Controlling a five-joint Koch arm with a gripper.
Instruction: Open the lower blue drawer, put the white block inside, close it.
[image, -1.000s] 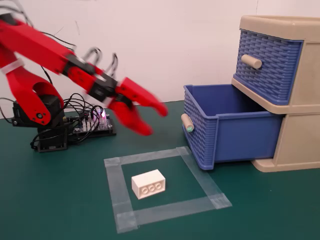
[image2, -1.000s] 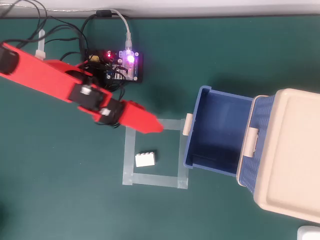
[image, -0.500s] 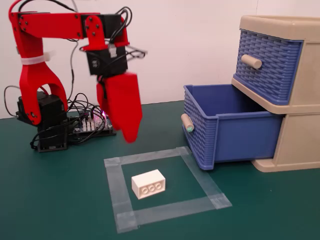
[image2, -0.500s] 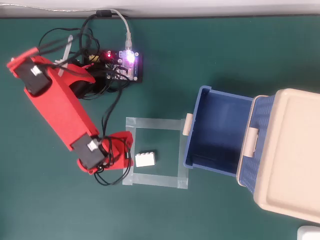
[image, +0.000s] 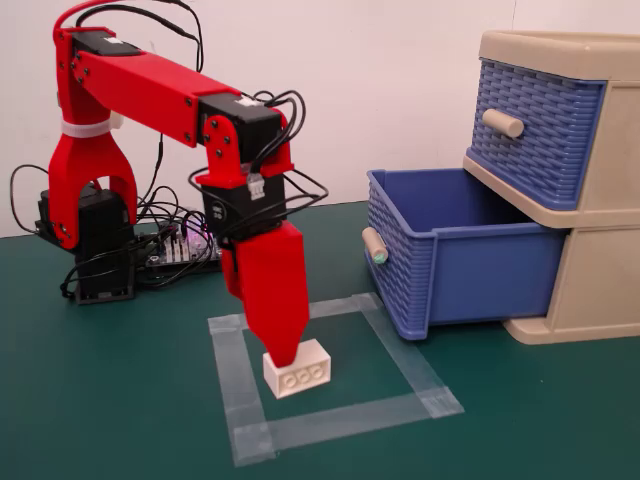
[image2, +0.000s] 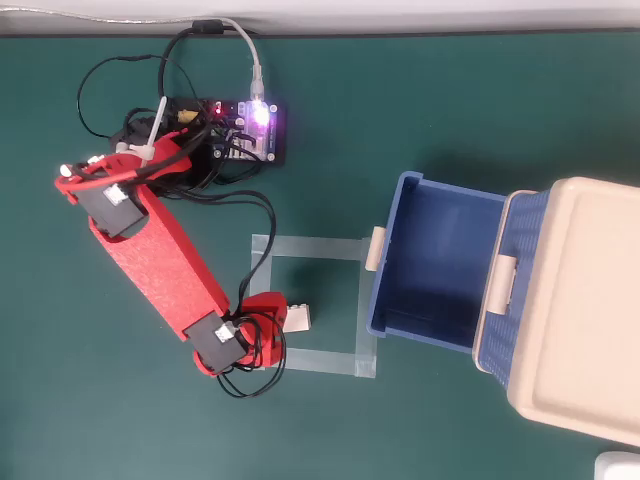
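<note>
One drawer (image: 455, 255) hangs open on the right, job one done. Now the arm has swung down: gripper (image: 281, 356) drops onto the block (image: 300, 368) in the taped square (image: 240, 440), near left. Jaws line up, spread unclear. Pickup coming, I'd say.

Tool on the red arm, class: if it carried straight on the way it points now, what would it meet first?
The tool points down at the block, so it would likely meet the block's near end first; whether they already touch isn't clear.
</note>
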